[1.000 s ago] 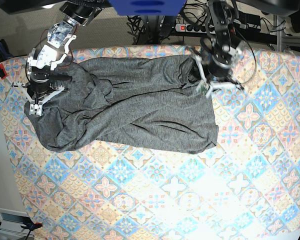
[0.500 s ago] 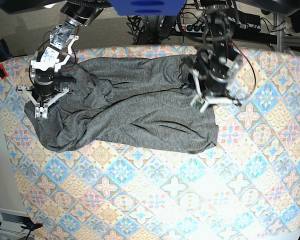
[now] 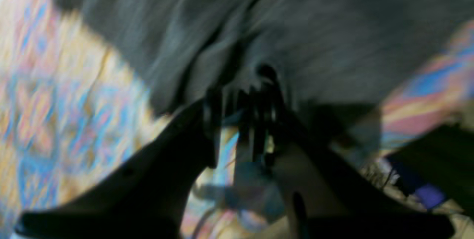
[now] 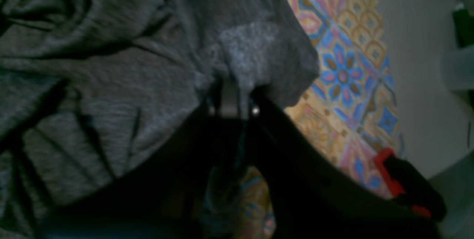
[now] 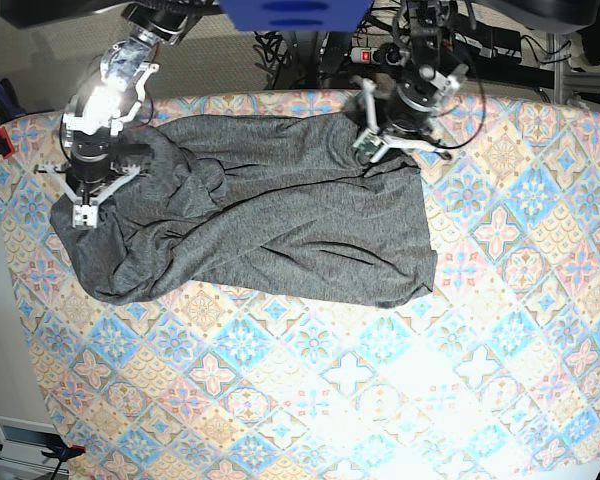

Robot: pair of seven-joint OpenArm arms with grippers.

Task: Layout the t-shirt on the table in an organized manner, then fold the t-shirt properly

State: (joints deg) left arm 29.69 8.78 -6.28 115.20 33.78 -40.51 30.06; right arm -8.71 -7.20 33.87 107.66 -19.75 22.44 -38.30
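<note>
T-shirt (image 5: 270, 220) lies crumpled across the table's (image 5: 400, 400) far half: soft heather-grey knit, heavy twisted folds. Right gripper (image 4: 235, 100) pinches a bunched edge at one end. Left gripper (image 5: 390, 140) sits over the other end; blur hides its jaws, cannot tell. Risk: a one-sided pull deepens the twist, or the knit slips free.

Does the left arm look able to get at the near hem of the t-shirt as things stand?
Probably yes: the left end effector hovers at the t-shirt's far edge, and nothing lies on the fabric between it and the near hem.
</note>
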